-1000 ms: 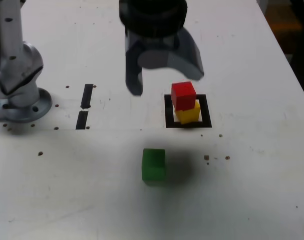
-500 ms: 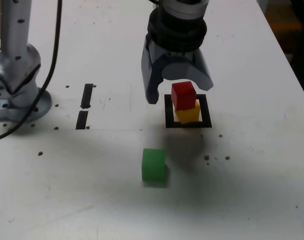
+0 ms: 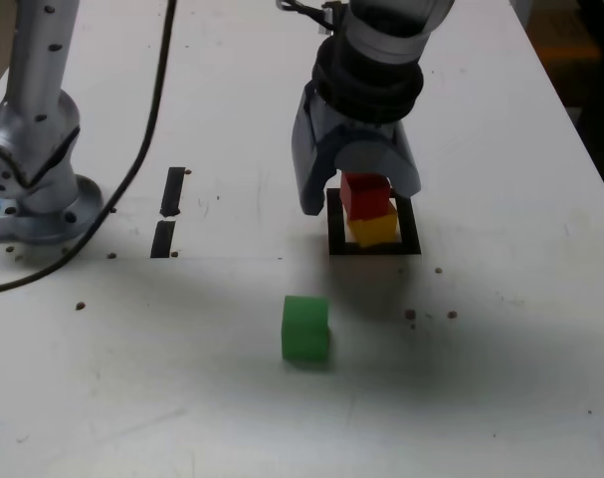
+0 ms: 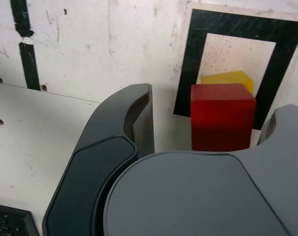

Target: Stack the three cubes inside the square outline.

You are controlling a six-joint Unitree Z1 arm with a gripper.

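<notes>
1. Claw (image 3: 356,194) hangs with jaws spread, straddling the red cube (image 3: 367,193) without touching.
2. Red cube sits on the yellow cube (image 3: 373,229) inside the square outline (image 3: 335,231).
3. Green cube (image 3: 305,328) lies at seven o'clock from the outline on open bench (image 3: 501,398).

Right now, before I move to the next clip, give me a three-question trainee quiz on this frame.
1. True or false: the red cube sits on the yellow cube.
2. Which cube lies outside the square outline? A green B red C yellow
3. Fill in: the gripper jaws stand ___ around the red cube.

Key: 1 true. 2 A, the green cube. 3 open.
</notes>
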